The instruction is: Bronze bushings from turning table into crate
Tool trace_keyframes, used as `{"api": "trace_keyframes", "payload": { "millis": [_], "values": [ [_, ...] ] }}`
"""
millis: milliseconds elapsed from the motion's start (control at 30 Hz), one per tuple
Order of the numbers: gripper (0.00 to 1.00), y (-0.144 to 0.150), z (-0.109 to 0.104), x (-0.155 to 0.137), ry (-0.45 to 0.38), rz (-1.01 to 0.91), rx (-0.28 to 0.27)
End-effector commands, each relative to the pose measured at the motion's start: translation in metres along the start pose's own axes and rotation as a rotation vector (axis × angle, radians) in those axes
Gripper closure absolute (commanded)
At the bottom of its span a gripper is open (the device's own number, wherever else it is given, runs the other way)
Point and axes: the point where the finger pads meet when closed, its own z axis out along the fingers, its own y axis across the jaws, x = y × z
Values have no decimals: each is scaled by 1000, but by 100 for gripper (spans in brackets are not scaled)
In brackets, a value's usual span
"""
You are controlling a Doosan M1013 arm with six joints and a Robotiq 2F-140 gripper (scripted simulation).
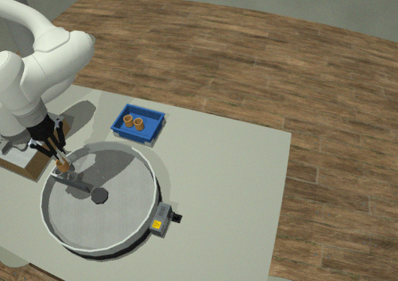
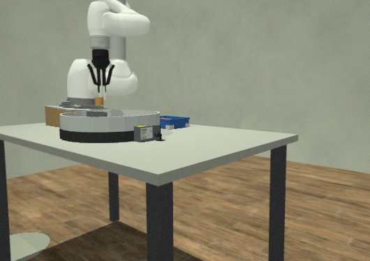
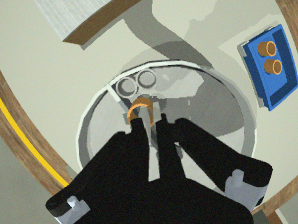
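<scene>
My gripper point(image 1: 61, 158) point(image 2: 101, 94) point(image 3: 151, 112) is shut on a bronze bushing point(image 1: 62, 164) point(image 2: 99, 101) point(image 3: 135, 106), gripped by its wall. It hangs above the far-left part of the turning table point(image 1: 105, 226) point(image 2: 105, 123) point(image 3: 215, 105), higher than the rim. Two steel bushings stand on the turning table close to it; one steel bushing point(image 1: 72, 176) shows partly, and both show as grey rings in the wrist view. Two bronze bushings, one point(image 1: 128, 120) point(image 3: 267, 49) beside the other point(image 1: 139, 124) point(image 3: 273, 66), stand in the blue crate point(image 1: 152, 130) point(image 2: 179, 123) point(image 3: 277, 90).
A grey bar point(image 1: 71, 182) runs from the turning table's rim toward its dark hub point(image 1: 100, 195). A motor box point(image 1: 161, 219) point(image 2: 146, 133) juts from the rim. A wooden-sided block point(image 1: 37, 166) point(image 2: 56, 116) point(image 3: 95, 22) stands by the arm's base. The crate lies beyond the turning table's rim.
</scene>
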Motion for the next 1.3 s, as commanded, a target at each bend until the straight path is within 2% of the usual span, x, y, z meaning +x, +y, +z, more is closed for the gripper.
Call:
{"api": "trace_keyframes", "payload": {
  "millis": [0,133,200,300,700,767,867,1267],
  "values": [
    [100,10,-2,-1,1,0,4],
    [100,29,-2,-3,1,0,4],
    [100,29,-2,-3,1,0,4],
    [100,48,-2,-5,1,0,4],
    [100,152,-1,-15,1,0,4],
    [100,152,-1,-15,1,0,4],
    [100,186,-1,-19,1,0,4],
    [100,287,-1,-28,1,0,4]
  ]
}}
